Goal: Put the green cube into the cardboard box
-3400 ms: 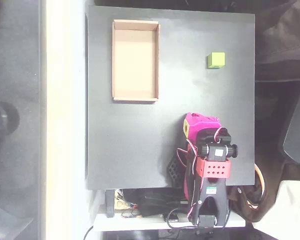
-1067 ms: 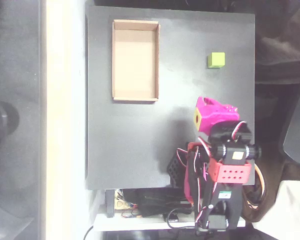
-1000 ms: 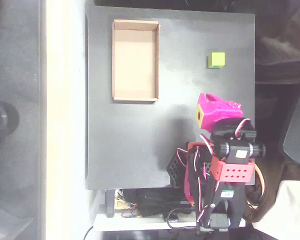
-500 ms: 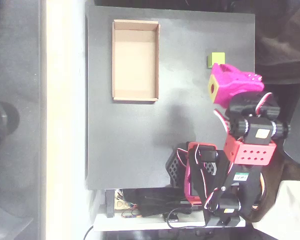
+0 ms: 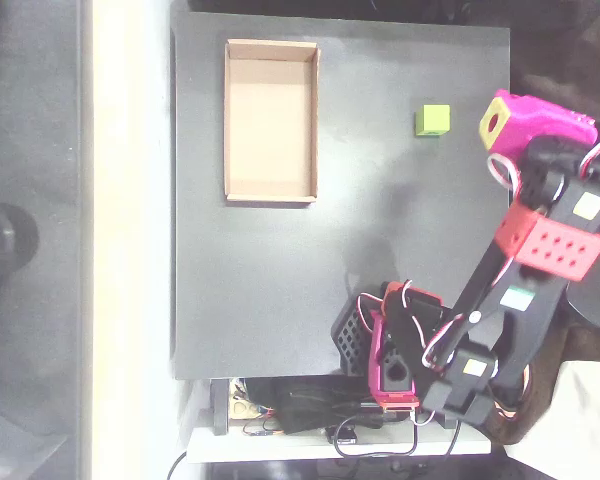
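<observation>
The magenta end effector (image 5: 525, 122), jaw state not discernible, hangs just right of the small lime-green cube (image 5: 432, 120) on the black desk (image 5: 380, 250); approach should centre above it before descending.

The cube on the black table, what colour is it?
Lime green cube, clearest in the overhead view.

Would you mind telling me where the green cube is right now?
In the overhead view, the green cube sits on the black table at upper right, just left of the pink hand.
</observation>
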Action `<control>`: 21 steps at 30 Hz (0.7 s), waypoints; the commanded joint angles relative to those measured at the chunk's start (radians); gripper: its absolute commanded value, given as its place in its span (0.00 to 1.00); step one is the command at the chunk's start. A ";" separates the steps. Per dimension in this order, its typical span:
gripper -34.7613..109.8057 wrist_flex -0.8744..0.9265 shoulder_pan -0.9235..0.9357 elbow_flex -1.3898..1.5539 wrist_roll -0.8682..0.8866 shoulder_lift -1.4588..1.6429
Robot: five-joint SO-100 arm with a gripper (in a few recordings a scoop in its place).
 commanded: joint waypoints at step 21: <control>0.50 -0.040 -0.023 -0.089 0.005 -0.247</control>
